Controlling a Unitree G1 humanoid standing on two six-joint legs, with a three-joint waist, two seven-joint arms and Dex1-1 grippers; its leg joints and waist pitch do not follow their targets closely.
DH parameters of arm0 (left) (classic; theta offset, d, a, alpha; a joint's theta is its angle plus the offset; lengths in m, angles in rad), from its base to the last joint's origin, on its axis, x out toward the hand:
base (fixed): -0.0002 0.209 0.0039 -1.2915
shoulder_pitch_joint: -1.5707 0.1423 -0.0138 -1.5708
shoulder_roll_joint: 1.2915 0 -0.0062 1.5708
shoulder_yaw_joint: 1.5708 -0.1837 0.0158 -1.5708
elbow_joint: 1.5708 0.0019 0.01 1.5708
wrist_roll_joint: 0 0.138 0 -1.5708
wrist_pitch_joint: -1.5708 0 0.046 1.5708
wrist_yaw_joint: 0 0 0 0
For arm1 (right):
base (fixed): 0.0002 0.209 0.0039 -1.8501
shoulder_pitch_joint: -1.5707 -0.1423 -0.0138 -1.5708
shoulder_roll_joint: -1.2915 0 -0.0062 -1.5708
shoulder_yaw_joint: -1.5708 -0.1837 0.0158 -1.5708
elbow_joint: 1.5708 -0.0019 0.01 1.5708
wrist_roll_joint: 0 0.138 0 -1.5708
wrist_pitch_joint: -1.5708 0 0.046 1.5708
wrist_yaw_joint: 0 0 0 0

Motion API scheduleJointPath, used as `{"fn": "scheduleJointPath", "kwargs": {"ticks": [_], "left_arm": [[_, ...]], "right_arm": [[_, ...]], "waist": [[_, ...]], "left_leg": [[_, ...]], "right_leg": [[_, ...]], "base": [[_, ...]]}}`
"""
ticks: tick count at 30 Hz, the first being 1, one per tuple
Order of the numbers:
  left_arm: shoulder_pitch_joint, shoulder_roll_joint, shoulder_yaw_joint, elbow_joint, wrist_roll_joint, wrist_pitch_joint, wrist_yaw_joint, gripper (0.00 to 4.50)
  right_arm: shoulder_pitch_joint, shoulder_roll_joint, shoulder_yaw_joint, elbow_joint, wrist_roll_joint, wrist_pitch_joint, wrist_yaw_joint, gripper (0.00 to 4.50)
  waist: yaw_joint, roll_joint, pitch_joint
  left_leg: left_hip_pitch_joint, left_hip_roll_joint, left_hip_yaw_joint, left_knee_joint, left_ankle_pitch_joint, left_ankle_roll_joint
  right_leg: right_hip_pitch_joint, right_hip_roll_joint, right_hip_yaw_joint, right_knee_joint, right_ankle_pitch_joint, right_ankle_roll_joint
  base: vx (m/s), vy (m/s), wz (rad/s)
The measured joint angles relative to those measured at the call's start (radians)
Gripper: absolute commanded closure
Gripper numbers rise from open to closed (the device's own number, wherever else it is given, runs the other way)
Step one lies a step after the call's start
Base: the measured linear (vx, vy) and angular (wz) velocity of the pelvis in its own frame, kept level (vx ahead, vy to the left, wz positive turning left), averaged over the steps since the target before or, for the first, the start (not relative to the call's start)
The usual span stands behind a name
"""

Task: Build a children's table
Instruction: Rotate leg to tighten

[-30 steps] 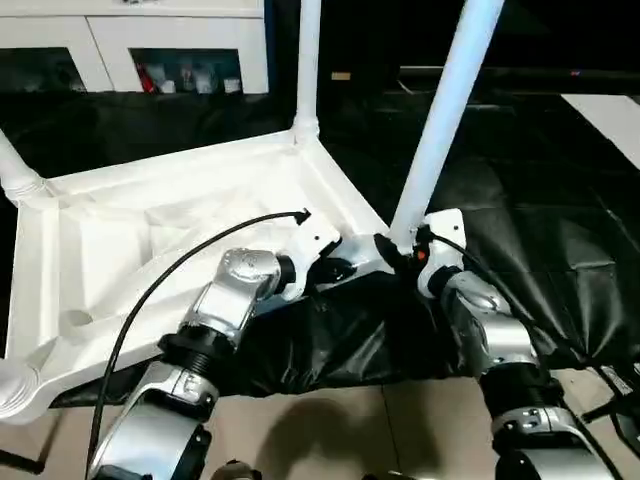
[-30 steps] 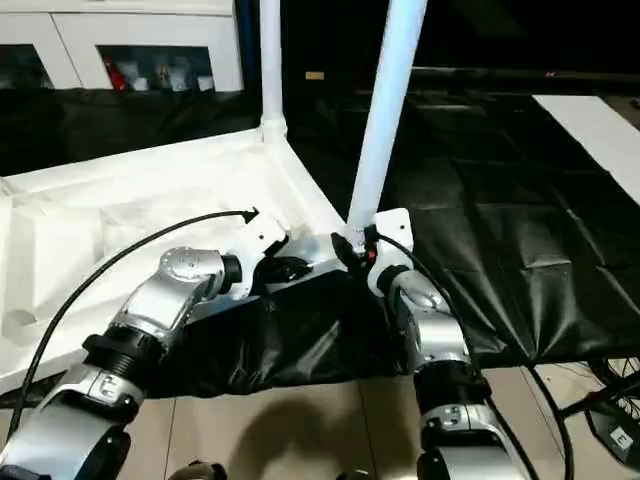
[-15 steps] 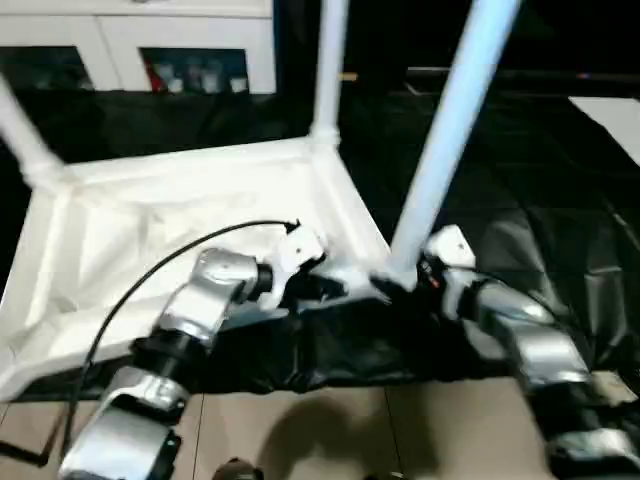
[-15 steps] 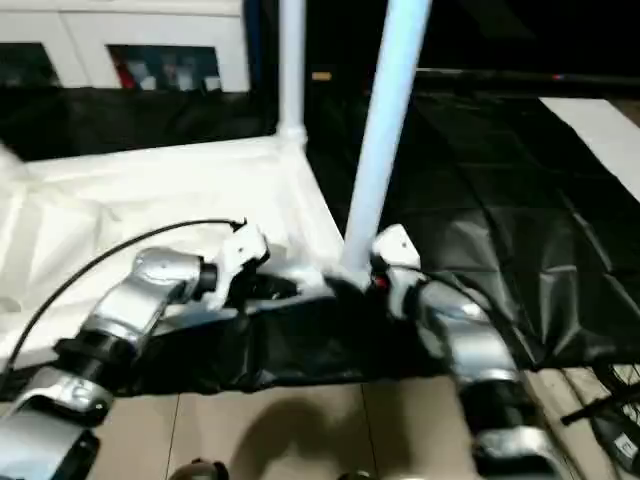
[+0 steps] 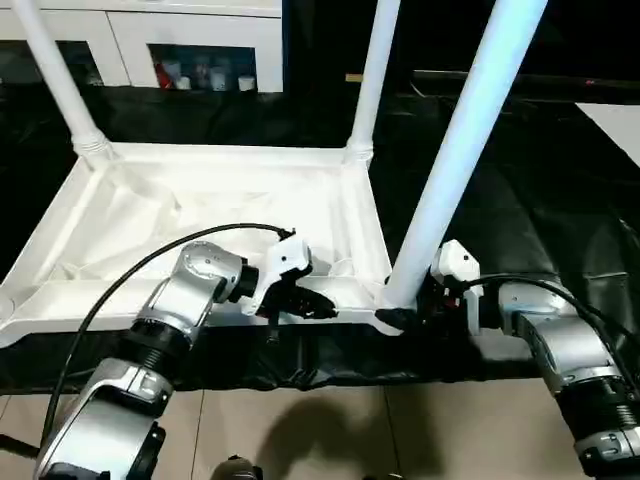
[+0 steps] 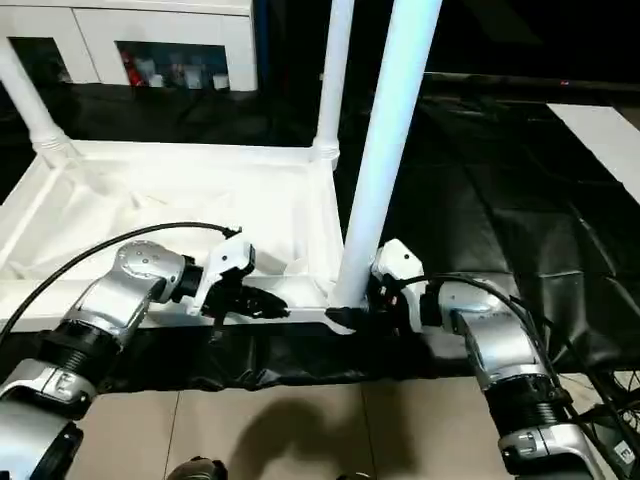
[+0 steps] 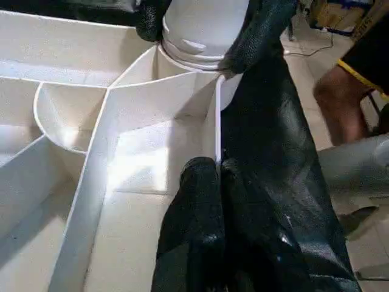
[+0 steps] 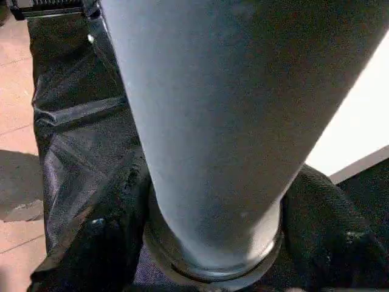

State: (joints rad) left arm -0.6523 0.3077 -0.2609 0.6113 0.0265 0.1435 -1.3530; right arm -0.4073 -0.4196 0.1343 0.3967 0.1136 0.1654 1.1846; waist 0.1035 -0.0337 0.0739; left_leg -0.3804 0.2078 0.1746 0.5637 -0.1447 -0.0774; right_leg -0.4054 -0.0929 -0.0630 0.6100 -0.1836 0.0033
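On the black sheet [image 5: 520, 190] that covers the raised work table, the children's table [image 5: 200, 200] lies upside down, ribbed underside up, w/ its near edge running along the front hem of the sheet, below which bare tan floor [image 5: 330, 430] shows.

Three legs stand in corner sockets: far-left leg [image 5: 60, 85], far-right leg [image 5: 368, 80], and the near-right leg [image 5: 455, 165], which is closest to the robot and rises out the top of view.

The right gripper [image 5: 405, 318] sits at the very base of the near-right leg; in the right wrist view its black fingers [image 8: 106, 243] sit one on each side of the leg's foot, right up against the tube and pinching it where it enters the socket.

The left gripper [image 5: 325, 305] is on the near rim just left of that corner. Its fingers [image 7: 200, 207] are pressed together, tip on the thin wall of the rim; whether they pinch the wall I can't tell.

Room to move: the sheet to the right of the table is open, w/ a white strip [image 5: 615, 120] at the far right. Behind, white cabinets [image 5: 150, 40] stand close to the far edge. A black cable [image 5: 150, 270] arcs over the left forearm. In the left wrist view a person's leg [image 7: 340, 103] stands beside the sheet.
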Motion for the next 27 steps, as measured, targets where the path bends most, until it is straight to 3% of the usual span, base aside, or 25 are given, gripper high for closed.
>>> {"fn": "scheduleJointPath", "kwargs": {"ticks": [9,14,17,24,27], "left_arm": [[0.0,0.005,0.008,0.002,0.004,0.01,0.02,4.5],[-0.003,-0.029,0.035,0.002,0.026,0.036,0.16,4.5],[-0.003,-0.098,0.059,0.005,0.051,0.06,0.301,4.5],[0.007,-0.195,0.07,-0.02,0.079,0.112,0.491,4.5],[0.019,-0.199,0.069,-0.043,0.083,0.117,0.497,4.5]], "right_arm": [[0.007,0.04,-0.022,0.014,0.002,0.004,-0.04,1.81],[0.009,0.145,-0.096,0.057,-0.001,-0.003,-0.257,1.82],[-0.021,0.219,-0.153,0.119,-0.012,-0.023,-0.448,1.82],[-0.081,0.332,-0.22,0.207,-0.037,-0.063,-0.74,1.82],[-0.078,0.344,-0.231,0.204,-0.036,-0.074,-0.751,1.13]], "waist": [[-0.001,-0.001,0.0],[-0.013,-0.001,-0.001],[-0.02,-0.001,-0.001],[-0.019,0.003,-0.002],[-0.02,0.005,-0.002]], "left_leg": [[-0.001,0.001,-0.001,0.001,0.0,0.0],[-0.001,0.0,-0.002,0.004,0.0,0.0],[-0.001,0.0,-0.002,0.004,0.0,0.0],[0.0,0.0,-0.001,-0.001,0.0,0.0],[-0.001,0.0,-0.001,-0.002,0.0,0.0]], "right_leg": [[-0.001,0.0,-0.001,0.001,0.0,-0.001],[0.0,0.0,0.0,0.0,0.001,-0.002],[-0.001,-0.001,0.001,0.0,0.002,-0.002],[-0.001,0.0,0.0,-0.001,0.001,-0.001],[-0.001,0.0,0.0,-0.002,0.001,-0.001]], "base": [[0.0,0.0,0.0],[0.0,0.0,0.0],[0.0,0.0,0.0],[0.0,0.0,0.0],[0.0,0.0,0.0]]}}
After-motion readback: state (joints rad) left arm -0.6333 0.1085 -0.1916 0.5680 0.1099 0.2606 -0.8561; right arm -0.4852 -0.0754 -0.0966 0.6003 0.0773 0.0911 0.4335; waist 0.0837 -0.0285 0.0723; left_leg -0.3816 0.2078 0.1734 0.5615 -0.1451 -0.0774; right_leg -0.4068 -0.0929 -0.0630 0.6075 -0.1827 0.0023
